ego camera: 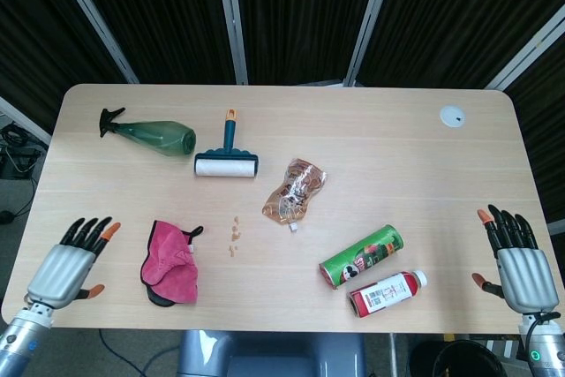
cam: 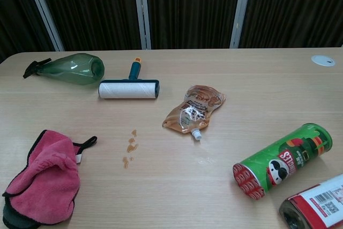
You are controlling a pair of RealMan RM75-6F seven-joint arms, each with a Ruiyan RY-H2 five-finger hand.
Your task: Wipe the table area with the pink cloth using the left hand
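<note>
The pink cloth [ego camera: 169, 263] lies crumpled with a black edge near the table's front left; the chest view shows the pink cloth [cam: 47, 179] at lower left. Small brown spill drops [ego camera: 234, 237] dot the wood just right of it, and the spill drops [cam: 129, 148] show in the chest view too. My left hand [ego camera: 69, 264] hovers over the table's left front edge, fingers spread, empty, a short gap left of the cloth. My right hand [ego camera: 516, 261] stays over the table's right front corner, fingers spread and empty. Neither hand appears in the chest view.
A green spray bottle [ego camera: 152, 135] lies at back left, a lint roller [ego camera: 227, 161] beside it. A squashed drink pouch [ego camera: 295, 190] sits mid-table. A green chip can [ego camera: 361, 256] and a red-labelled bottle [ego camera: 387, 292] lie at front right. A white disc [ego camera: 453, 116] sits far right.
</note>
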